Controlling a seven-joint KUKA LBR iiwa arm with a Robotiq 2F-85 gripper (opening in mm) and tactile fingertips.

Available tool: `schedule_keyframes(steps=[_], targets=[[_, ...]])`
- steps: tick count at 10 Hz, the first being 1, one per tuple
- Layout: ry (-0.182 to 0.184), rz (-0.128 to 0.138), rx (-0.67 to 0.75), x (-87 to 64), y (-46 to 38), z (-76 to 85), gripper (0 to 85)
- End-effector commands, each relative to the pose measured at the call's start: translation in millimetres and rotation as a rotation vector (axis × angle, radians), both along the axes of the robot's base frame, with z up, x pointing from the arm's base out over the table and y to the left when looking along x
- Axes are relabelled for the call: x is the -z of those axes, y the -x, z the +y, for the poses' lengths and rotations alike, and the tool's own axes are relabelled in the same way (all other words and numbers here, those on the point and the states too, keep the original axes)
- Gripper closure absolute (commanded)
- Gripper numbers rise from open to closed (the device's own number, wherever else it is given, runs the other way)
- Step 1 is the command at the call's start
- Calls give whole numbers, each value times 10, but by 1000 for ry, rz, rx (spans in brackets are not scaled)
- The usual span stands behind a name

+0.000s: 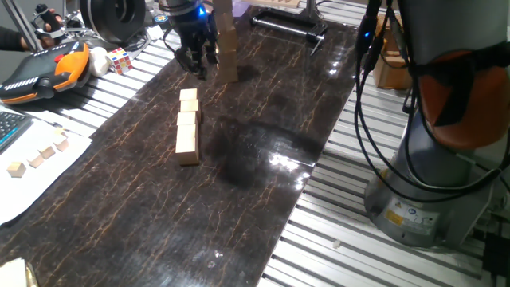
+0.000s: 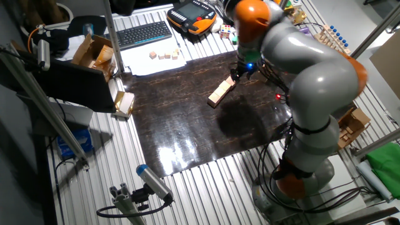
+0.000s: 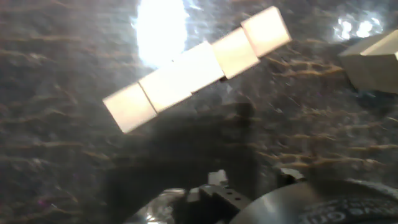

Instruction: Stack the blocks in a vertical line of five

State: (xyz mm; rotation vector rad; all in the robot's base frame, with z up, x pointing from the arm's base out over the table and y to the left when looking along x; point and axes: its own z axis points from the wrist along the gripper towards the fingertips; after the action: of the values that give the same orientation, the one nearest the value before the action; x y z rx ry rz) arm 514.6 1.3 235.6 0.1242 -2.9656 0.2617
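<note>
Several pale wooden blocks (image 1: 188, 127) lie flat on the dark mat (image 1: 239, 183), touching end to end in one straight row. The row also shows in the other fixed view (image 2: 220, 92) and runs diagonally across the hand view (image 3: 199, 67). No block in the row rests on another. My gripper (image 1: 199, 64) hangs above the mat just past the far end of the row, apart from it. Its fingers look spread with nothing between them. It also shows in the other fixed view (image 2: 240, 70).
A tall stack of tan wooden blocks (image 1: 228, 48) stands right beside the gripper. A Rubik's cube (image 1: 119, 60) and an orange pendant (image 1: 44, 72) lie left of the mat. Tiny pale cubes (image 1: 40, 155) sit on white paper. The robot base (image 1: 430, 183) stands at the right.
</note>
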Motion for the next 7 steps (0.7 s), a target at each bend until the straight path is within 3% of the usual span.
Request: schedule_keyframes(steps=[1,7], targets=[[34,158,5,-1,0,3,843],[41,158,25,-2,0,2,837]])
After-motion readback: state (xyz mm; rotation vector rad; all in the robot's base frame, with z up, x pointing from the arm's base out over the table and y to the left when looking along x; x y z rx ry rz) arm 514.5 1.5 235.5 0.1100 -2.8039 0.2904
